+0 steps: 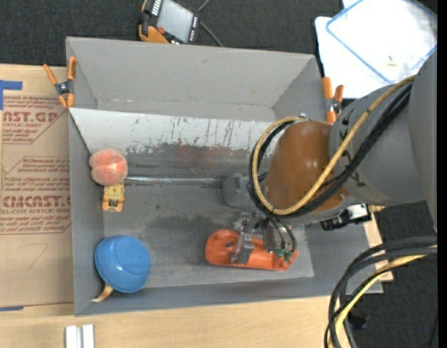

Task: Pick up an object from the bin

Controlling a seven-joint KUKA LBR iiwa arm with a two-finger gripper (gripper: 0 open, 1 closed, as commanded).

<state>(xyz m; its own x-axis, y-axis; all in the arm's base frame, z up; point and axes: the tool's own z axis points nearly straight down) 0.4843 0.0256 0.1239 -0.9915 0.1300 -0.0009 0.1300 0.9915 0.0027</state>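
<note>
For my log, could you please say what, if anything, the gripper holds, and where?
Cannot tell; the gripper is down over the middle of the orange thing.

Mid of orange thing (220, 249) hid under pincer (253, 242); grey lump (234, 188) partly behind arm's brown cover (301, 164).

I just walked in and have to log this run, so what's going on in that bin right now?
The robot arm reaches in from the right, and its hand is down on an orange plastic object lying low in the view, right of the middle of the grey metal bin. Whether it has a grip cannot be told. A peach-pink ball, a small yellow toy and a round blue object lie at the left, apart from the hand.
</note>
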